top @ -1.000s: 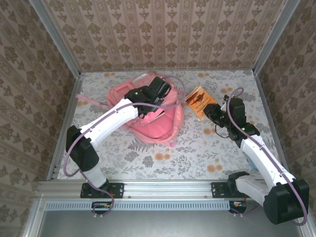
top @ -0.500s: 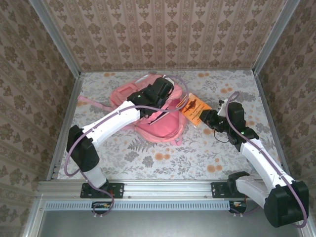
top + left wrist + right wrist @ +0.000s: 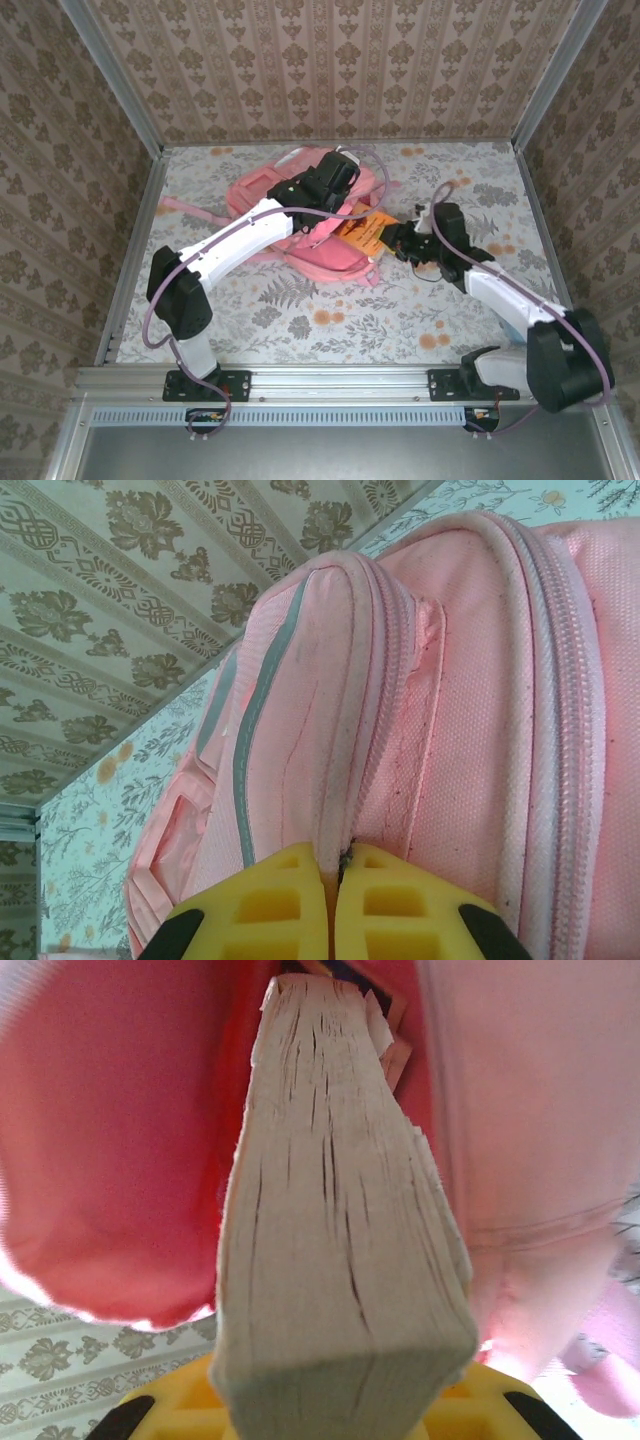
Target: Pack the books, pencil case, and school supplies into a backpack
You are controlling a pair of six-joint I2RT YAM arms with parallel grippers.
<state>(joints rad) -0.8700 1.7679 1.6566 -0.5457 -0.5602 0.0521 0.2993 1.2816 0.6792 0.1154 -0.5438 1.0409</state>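
The pink backpack [image 3: 300, 215] lies on the flowered table [image 3: 420, 320], toward the back and left of centre, with its opening turned toward my right arm. My left gripper [image 3: 337, 875] is clamped on a fold of its fabric just beside the zipper track [image 3: 560, 680] and lifts that edge so the mouth gapes.

The orange-brown book [image 3: 362, 232] sits at that mouth, its far end already between the pink walls and its near end in my right gripper [image 3: 396, 242], which is clenched on it. In the right wrist view the pale page edge [image 3: 340, 1220] runs straight away from my pads into the red-pink interior, fabric close on both sides.

To do this step well, I judge I should push along the book's own length — no twist — so the leading corners don't snag the lining or the zipper teeth. The left side should hold its fold high and taut until the book is well in; if it slackens, the flap could drop onto the cover and jam it. I'd let go only once the book rests on something inside and not on the lip.

The pale reflective stripe [image 3: 250, 730] curves down the front pocket. I see no brand mark on the bag, and the book's cover print is too small to read from above.
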